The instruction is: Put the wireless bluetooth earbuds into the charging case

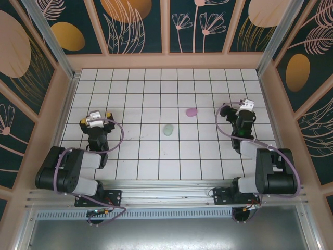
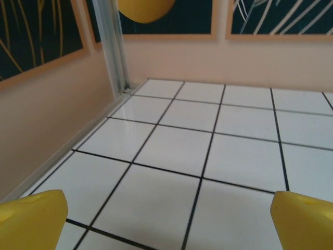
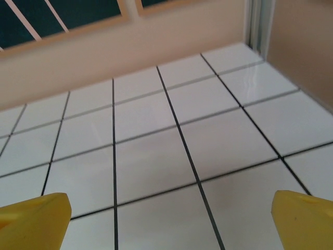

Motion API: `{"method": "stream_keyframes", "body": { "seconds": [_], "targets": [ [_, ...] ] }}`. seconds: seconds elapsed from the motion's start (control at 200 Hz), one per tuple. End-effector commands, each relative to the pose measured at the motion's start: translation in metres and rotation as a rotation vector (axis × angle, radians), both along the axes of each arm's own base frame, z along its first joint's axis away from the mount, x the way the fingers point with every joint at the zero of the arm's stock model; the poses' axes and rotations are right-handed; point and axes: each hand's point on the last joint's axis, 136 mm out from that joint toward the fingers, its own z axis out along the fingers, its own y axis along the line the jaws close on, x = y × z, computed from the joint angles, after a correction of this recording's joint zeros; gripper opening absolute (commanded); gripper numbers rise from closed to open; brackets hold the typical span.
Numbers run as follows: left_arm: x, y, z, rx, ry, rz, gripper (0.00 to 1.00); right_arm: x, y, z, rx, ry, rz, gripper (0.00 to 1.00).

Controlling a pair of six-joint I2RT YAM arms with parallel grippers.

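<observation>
The left gripper [image 1: 96, 117] stands with jaws spread wide, its yellow fingertips [image 2: 31, 221] far apart above the tiles [image 2: 171, 151], well left of the mint case [image 1: 168, 129]. The right gripper [image 1: 244, 107], equally wide and holding nothing, stands well right of the mint case. The pink case [image 1: 191, 112] lies near the mint case, beyond it and to its right, not touching. The earbuds are too small to make out; whether they sit inside the cases or beside the mint case cannot be told. The step is judged to be the approach. Done well, one arm steadies a case while the other straddles an earbud and closes gently, since so small and smooth a piece would likely slip.
</observation>
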Motion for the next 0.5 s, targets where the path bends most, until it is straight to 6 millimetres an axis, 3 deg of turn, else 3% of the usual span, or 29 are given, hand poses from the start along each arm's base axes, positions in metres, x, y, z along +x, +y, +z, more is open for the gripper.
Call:
{"method": "stream_keyframes", "body": {
  "seconds": [0.0, 0.21, 0.31, 0.495],
  "targets": [
    [0.000, 0.003, 0.021, -0.024, -0.103, -0.010, 0.99, 0.001, 0.003, 0.034, -0.075, -0.179, 0.039, 0.99],
    [0.015, 0.003, 0.005, -0.056, -0.052, -0.065, 0.99, -0.004, 0.009, 0.034, -0.084, -0.181, 0.094, 0.99],
    [0.015, 0.004, 0.006, -0.060, -0.054, -0.069, 0.99, -0.008, -0.001, 0.033, -0.071, -0.180, 0.068, 0.99],
    [0.016, 0.004, 0.006, -0.060, -0.057, -0.069, 0.99, -0.011, 0.002, 0.033, -0.034, -0.191, 0.107, 0.99]
  ]
}}
